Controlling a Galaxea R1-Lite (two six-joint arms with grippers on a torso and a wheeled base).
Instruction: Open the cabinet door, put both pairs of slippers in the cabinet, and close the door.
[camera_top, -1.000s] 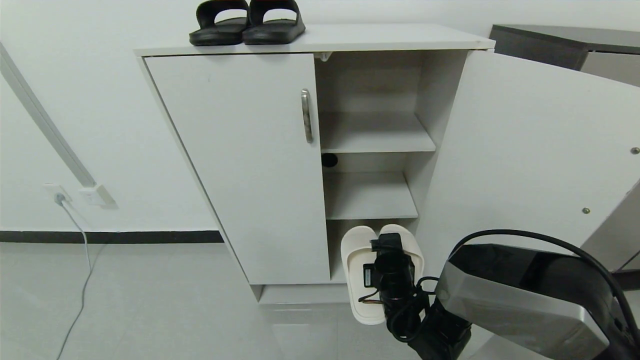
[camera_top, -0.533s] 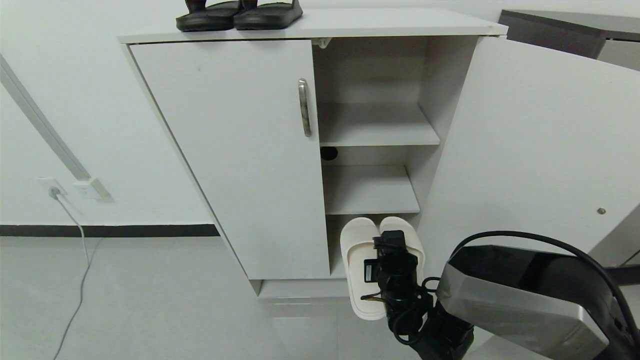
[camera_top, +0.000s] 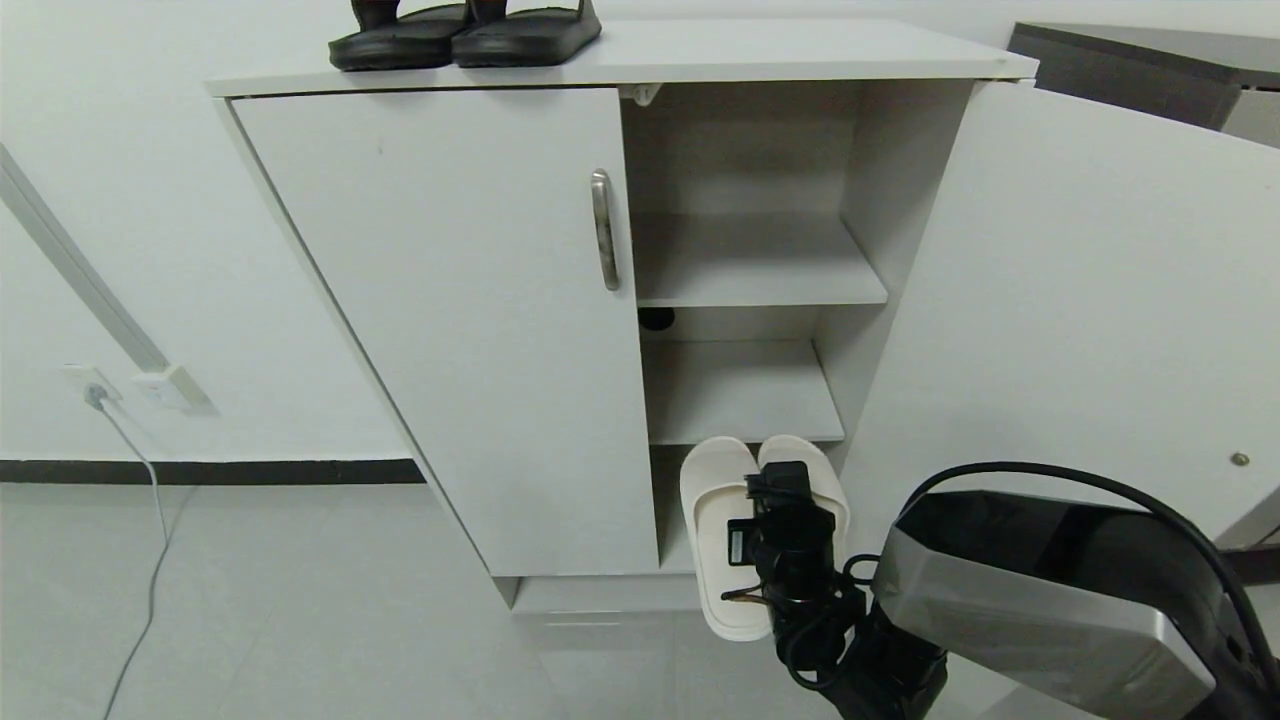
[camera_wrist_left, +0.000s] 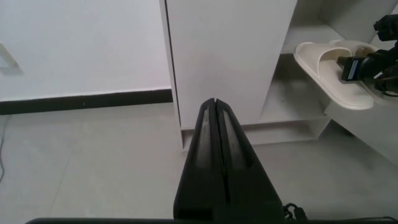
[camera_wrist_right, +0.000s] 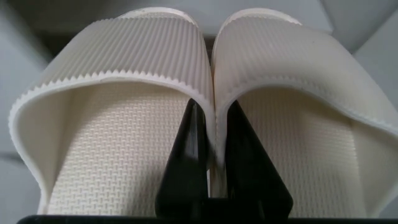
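Facing a white cabinet (camera_top: 700, 62) against the far wall (camera_top: 150, 200), its right door (camera_top: 1050, 300) swung wide and its left door (camera_top: 450, 330) shut. Behind the open side, two shelves (camera_top: 750, 270) and a bottom compartment (camera_top: 668, 500) below them.

Judging by this: opening done, first pair at the threshold but not yet set down, and the rest left to do — second pair in, then the door closed.

On top of the cabinet, toward its left end, the black slippers (camera_top: 465, 35), side by side and untouched. Down low, the white slippers (camera_top: 715, 530), carried as a pair off the floor (camera_top: 250, 600), toes at the mouth of the bottom compartment and heels hanging out on the near side.

Coming in from the near right, the right arm, low and stretched forward, with the right gripper (camera_wrist_right: 211, 121) pinching the two inner edges of the white pair together between its fingers. Low on the left, above the floor and near the shut door — the left gripper (camera_wrist_left: 214, 104), fingers pressed together on nothing.
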